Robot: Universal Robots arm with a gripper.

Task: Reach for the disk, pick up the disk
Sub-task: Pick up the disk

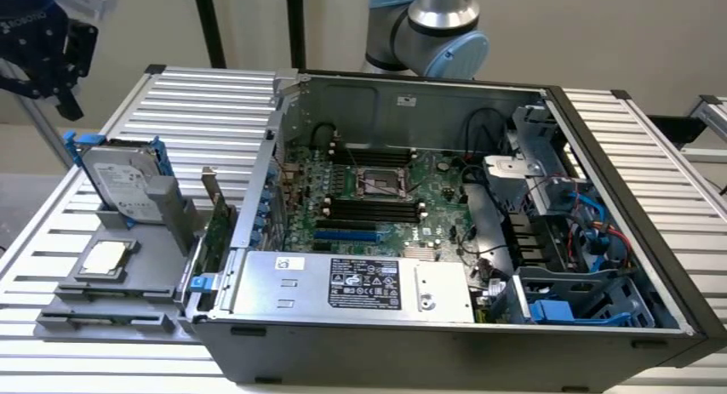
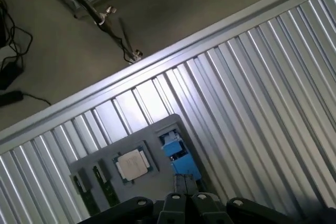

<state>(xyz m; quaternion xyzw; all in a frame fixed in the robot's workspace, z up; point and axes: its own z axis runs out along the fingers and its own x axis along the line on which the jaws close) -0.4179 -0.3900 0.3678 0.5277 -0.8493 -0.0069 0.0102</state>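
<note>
One disk [image 1: 119,183] stood on end in a grey holder [image 1: 136,285] on the ribbed worktop [image 1: 204,105], at the exterior view's left of the open computer case [image 1: 455,347]. Long axis near upright, broad face toward the camera. Pincer [image 1: 46,71] hung above it, apart; its opening could not be told. Square chip [image 1: 105,258] lay flat in the same holder
</note>
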